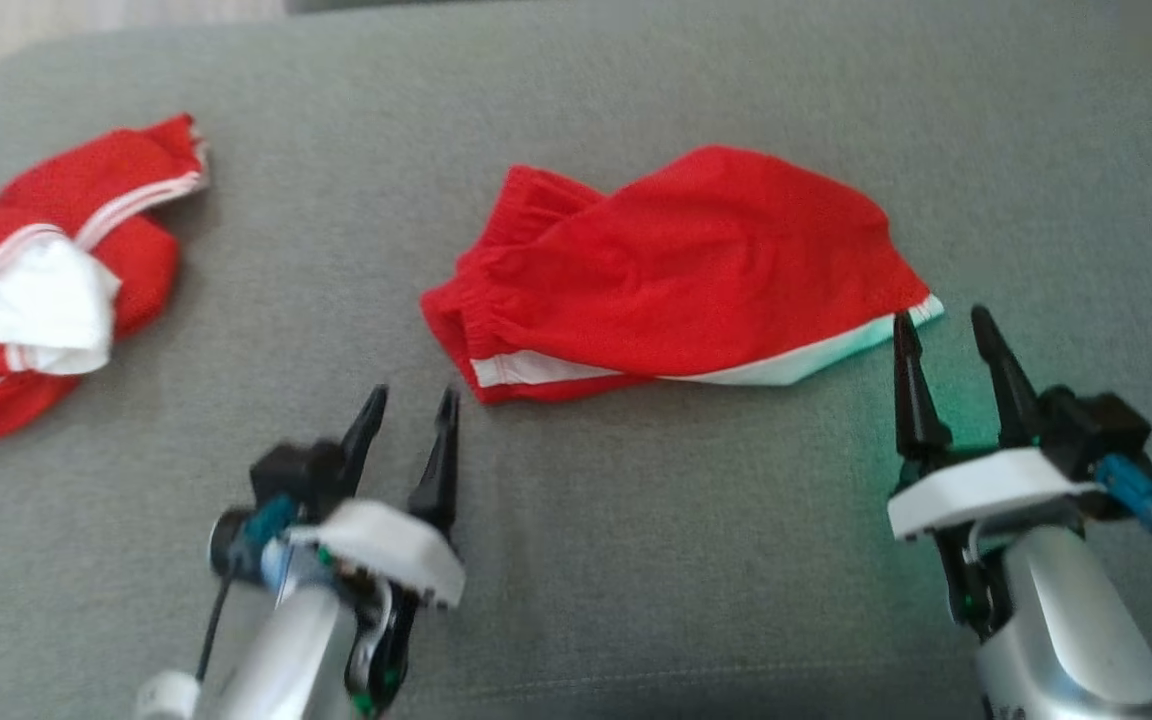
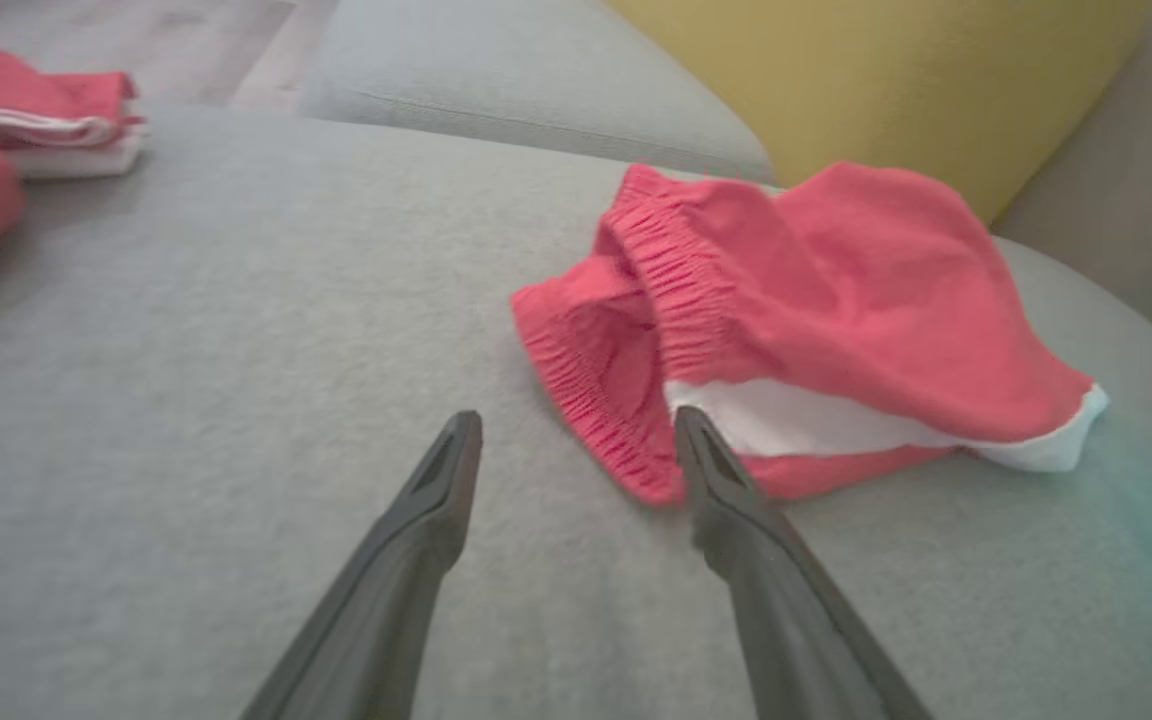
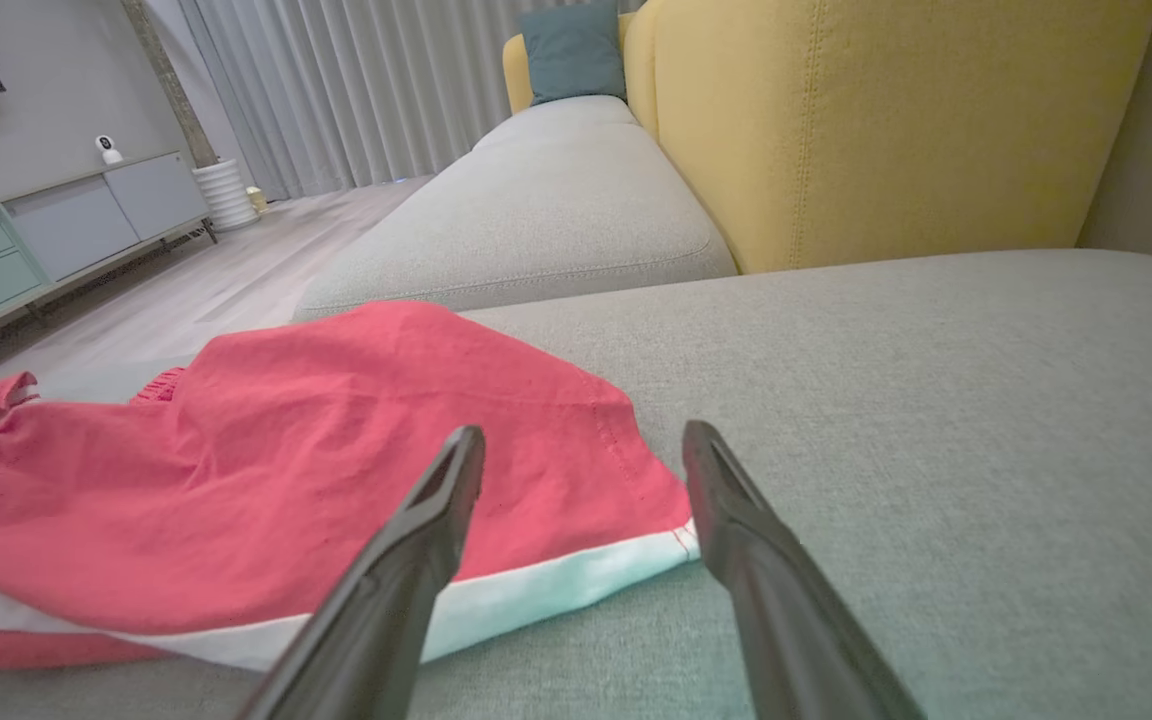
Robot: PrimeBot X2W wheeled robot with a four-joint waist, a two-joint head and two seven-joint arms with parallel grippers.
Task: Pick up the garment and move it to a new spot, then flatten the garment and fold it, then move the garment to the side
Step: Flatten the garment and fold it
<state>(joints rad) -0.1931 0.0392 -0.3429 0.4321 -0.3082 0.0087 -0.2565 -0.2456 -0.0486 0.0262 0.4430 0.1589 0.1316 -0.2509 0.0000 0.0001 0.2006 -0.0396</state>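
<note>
My left jaws gape beside the waistband [image 2: 676, 290] of the red shorts [image 1: 676, 270] and my right jaws gape at their white hem [image 3: 556, 590], likely to pinch 2 ends off the sofa cushion [image 1: 636, 560].

seat [image 1: 636, 560]: both cloth items lie on it
garment [image 1: 676, 270]: mid-seat, waistband end to the left, hem end to the right
second garment [image 1: 46, 290]: at the seat's left edge, well apart from the garment
left gripper [image 1: 411, 400]: before the waistband corner, near it, apart
right gripper [image 1: 941, 320]: at the hem corner, apart
backrest [image 3: 886, 130]: behind the seat
pillow [image 3: 573, 50]: at the far end of the next cushion [image 3: 536, 200], along the backrest
</note>
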